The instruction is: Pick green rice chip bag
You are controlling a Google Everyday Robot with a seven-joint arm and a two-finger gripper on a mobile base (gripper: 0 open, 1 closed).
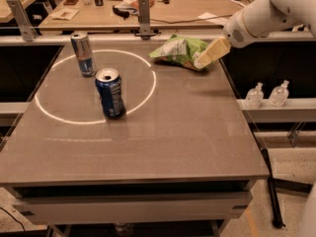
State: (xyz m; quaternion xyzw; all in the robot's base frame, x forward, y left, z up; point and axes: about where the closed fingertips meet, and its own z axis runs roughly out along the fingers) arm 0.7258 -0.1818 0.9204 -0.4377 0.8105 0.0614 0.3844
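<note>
The green rice chip bag (pixel 180 51) lies crumpled at the far right of the grey table (pixel 173 137), light green with white patches. My gripper (pixel 210 54) reaches in from the upper right on a white arm. Its pale fingers point down-left over the bag's right end, touching or just above it. A blue soda can (pixel 110 93) stands left of centre, and a slim silver-blue can (pixel 83 53) stands behind it at the far left.
A white circle of light (pixel 94 85) lies on the table around the two cans. A metal post (pixel 143 15) stands at the table's far edge. Two small plastic bottles (pixel 269 94) sit on a ledge to the right. A cluttered wooden desk (pixel 148 4) stands behind.
</note>
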